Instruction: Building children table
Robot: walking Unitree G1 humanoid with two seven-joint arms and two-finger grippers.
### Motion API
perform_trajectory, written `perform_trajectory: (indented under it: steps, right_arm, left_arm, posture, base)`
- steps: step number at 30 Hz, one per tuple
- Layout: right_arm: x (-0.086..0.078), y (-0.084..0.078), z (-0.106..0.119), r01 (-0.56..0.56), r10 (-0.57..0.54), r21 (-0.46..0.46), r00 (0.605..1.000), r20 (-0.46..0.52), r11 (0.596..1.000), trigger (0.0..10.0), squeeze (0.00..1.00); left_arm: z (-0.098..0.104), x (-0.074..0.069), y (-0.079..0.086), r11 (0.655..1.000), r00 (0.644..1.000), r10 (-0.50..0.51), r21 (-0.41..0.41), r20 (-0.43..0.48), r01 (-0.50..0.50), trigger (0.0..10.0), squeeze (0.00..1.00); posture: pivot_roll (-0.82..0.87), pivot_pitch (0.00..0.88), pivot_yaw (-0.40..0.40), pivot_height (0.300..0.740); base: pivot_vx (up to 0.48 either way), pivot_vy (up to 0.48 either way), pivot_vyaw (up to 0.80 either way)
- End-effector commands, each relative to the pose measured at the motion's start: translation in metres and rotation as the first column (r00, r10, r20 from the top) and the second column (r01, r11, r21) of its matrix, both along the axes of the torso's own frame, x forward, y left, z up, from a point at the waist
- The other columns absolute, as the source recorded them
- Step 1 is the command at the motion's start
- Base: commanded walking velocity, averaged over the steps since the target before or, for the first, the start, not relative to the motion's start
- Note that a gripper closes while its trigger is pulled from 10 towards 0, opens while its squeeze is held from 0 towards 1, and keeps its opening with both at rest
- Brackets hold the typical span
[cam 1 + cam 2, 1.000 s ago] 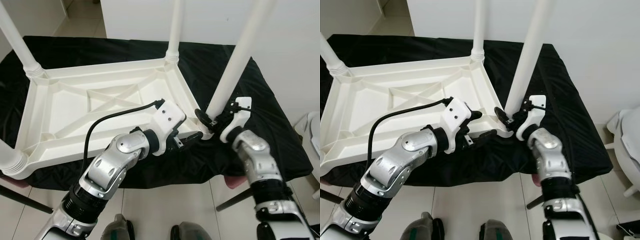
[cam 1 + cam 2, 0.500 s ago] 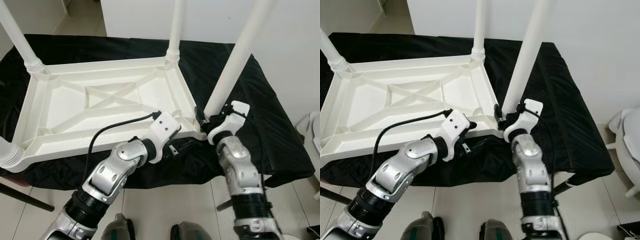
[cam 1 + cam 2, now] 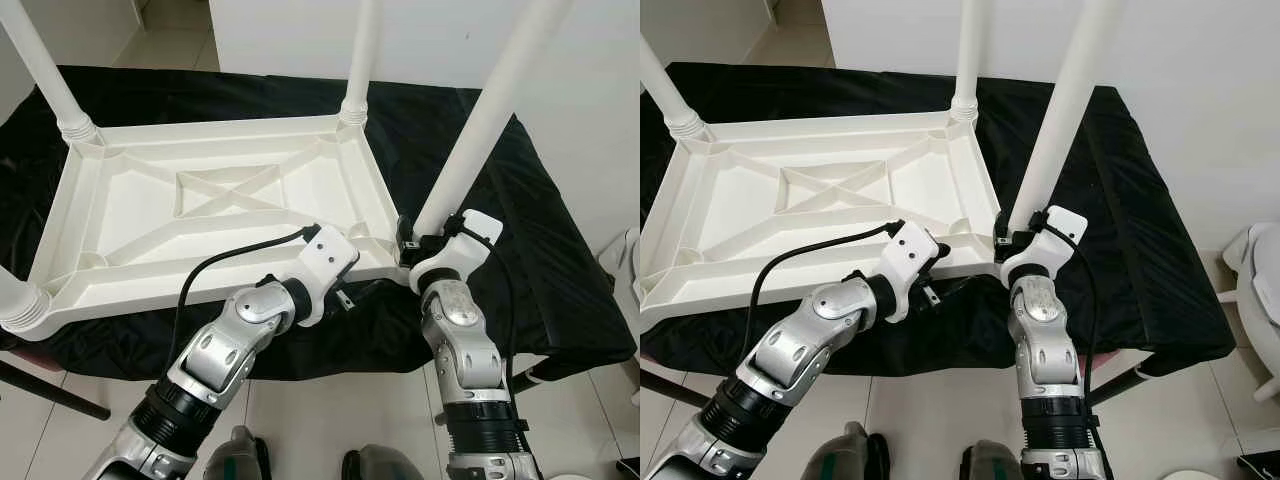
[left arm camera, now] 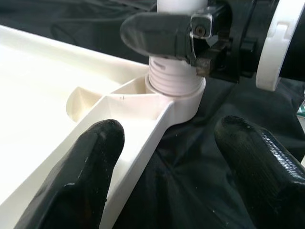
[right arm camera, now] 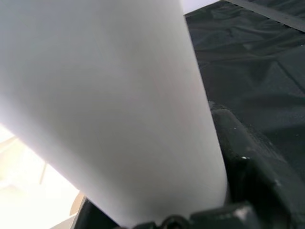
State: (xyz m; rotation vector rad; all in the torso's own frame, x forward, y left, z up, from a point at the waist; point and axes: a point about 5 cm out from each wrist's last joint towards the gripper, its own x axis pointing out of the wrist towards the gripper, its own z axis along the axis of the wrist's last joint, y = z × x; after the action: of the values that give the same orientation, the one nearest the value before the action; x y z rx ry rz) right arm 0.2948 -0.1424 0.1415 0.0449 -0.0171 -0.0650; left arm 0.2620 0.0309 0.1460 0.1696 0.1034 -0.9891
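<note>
The white table leg (image 3: 480, 135) stands in the near corner socket of the upturned tabletop (image 3: 220, 215), clamped between the right gripper (image 3: 412, 243) jaws, while the left gripper (image 4: 169, 157), jaws apart, straddles that corner, so seating seems underway; next likely twisting it home.

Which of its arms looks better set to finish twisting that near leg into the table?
Probably the right. Its gripper is clamped round the leg just above the corner socket. The left gripper is open, straddling the tabletop edge, likelier to steady it.
</note>
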Motion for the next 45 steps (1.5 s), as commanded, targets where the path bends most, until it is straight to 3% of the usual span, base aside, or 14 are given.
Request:
perform_trajectory:
  steps: [1, 4, 5, 11, 15, 18, 19, 26, 30, 34, 35, 37, 38, 45]
  right_arm:
    - [0.001, -0.007, -0.006, 0.006, -0.005, 0.034, 0.999, -0.036, 0.999, 10.0, 0.0]
    - [0.002, -0.007, -0.006, -0.03, 0.031, 0.033, 0.999, -0.039, 0.999, 10.0, 0.03]
    - [0.001, -0.007, -0.006, -0.049, 0.051, 0.035, 0.998, -0.041, 0.998, 10.0, 1.0]
    - [0.0, -0.008, -0.008, -0.188, 0.191, 0.073, 0.981, -0.041, 0.98, 10.0, 1.0]
    - [0.001, -0.017, -0.003, -0.268, 0.269, 0.036, 0.963, -0.02, 0.963, 10.0, 1.0]
    - [0.0, -0.018, 0.001, -0.382, 0.382, -0.002, 0.924, -0.023, 0.924, 10.0, 1.0]
    - [-0.002, -0.022, 0.002, -0.5, 0.498, -0.071, 0.866, -0.042, 0.863, 10.0, 0.0]
    - [0.002, -0.031, 0.001, -0.589, 0.584, -0.129, 0.808, -0.076, 0.798, 10.0, 0.0]
    - [0.016, -0.033, 0.003, -0.667, 0.663, -0.198, 0.743, -0.094, 0.718, 10.0, 0.0]
    - [0.026, -0.033, 0.002, -0.683, 0.681, -0.226, 0.726, -0.1, 0.695, 10.0, 0.0]
    - [0.029, -0.034, 0.002, -0.685, 0.682, -0.226, 0.724, -0.104, 0.692, 6.7, 0.0]
    - [0.03, -0.034, 0.001, -0.687, 0.683, -0.224, 0.722, -0.107, 0.692, 6.7, 0.0]
    - [0.032, -0.034, 0.0, -0.693, 0.688, -0.223, 0.717, -0.111, 0.686, 0.0, 0.0]
    - [0.032, -0.036, -0.006, -0.718, 0.714, -0.214, 0.691, -0.112, 0.662, 0.0, 0.0]
  left_arm:
    - [-0.004, 0.0, 0.002, 1.0, 1.0, 0.011, 0.013, 0.003, -0.011, 10.0, 0.0]
    - [-0.003, 0.001, 0.002, 1.0, 1.0, 0.012, 0.01, 0.011, -0.012, 10.0, 0.0]
    - [-0.003, 0.001, 0.002, 1.0, 1.0, 0.013, 0.008, 0.012, -0.014, 10.0, 0.0]
    - [-0.002, 0.001, 0.003, 1.0, 1.0, 0.015, 0.004, 0.015, -0.015, 10.0, 0.0]
    - [-0.001, 0.0, 0.004, 1.0, 1.0, 0.015, 0.005, 0.016, -0.016, 10.0, 0.0]
    - [-0.001, 0.0, 0.004, 1.0, 1.0, 0.014, 0.004, 0.017, -0.014, 10.0, 0.0]
    - [0.0, 0.0, 0.005, 1.0, 1.0, 0.011, 0.004, 0.019, -0.011, 10.0, 0.0]
    - [0.002, 0.002, 0.005, 1.0, 1.0, 0.009, 0.004, 0.022, -0.009, 10.0, 0.0]
    - [0.004, 0.003, 0.004, 1.0, 1.0, -0.003, 0.004, 0.029, 0.003, 10.0, 0.0]
    - [0.005, 0.003, 0.003, 1.0, 1.0, -0.01, 0.004, 0.03, 0.01, 10.0, 0.0]
    - [0.006, 0.004, 0.003, 1.0, 0.999, -0.01, 0.004, 0.03, 0.01, 10.0, 0.0]
    - [0.006, 0.004, 0.003, 1.0, 0.999, -0.011, 0.005, 0.03, 0.011, 10.0, 0.0]
    - [0.006, 0.004, 0.003, 1.0, 0.999, -0.01, 0.006, 0.032, 0.01, 10.0, 0.0]
    - [0.007, 0.004, 0.004, 1.0, 0.999, -0.006, 0.003, 0.033, 0.006, 10.0, 0.0]
  posture:
    - [-0.16, 0.0, -0.008, 0.74]
    - [-0.16, 0.0, -0.009, 0.74]
    - [-0.16, 0.0, -0.01, 0.74]
    - [-0.16, 0.0, -0.01, 0.74]
    - [-0.16, 0.003, -0.009, 0.74]
    - [-0.16, 0.008, -0.006, 0.74]
    - [-0.17, 0.014, -0.003, 0.74]
    - [-0.17, 0.018, 0.007, 0.74]
    - [-0.18, 0.018, 0.019, 0.74]
    - [-0.17, 0.017, 0.02, 0.74]
    - [-0.17, 0.016, 0.017, 0.74]
    - [-0.17, 0.016, 0.017, 0.74]
    - [-0.16, 0.016, 0.015, 0.74]
    - [-0.16, 0.017, 0.016, 0.74]
  base:
    - [0.0, 0.0, 0.0]
    - [0.0, 0.0, 0.0]
    - [0.0, 0.0, 0.0]
    - [0.0, 0.0, 0.0]
    - [0.0, 0.0, 0.0]
    - [0.0, 0.0, 0.0]
    - [0.0, 0.0, 0.0]
    - [0.0, 0.0, 0.0]
    - [0.0, 0.0, 0.0]
    - [0.0, 0.0, 0.0]
    - [0.0, 0.0, 0.0]
    - [0.0, 0.0, 0.0]
    - [0.0, 0.0, 0.0]
    - [0.0, 0.0, 0.0]
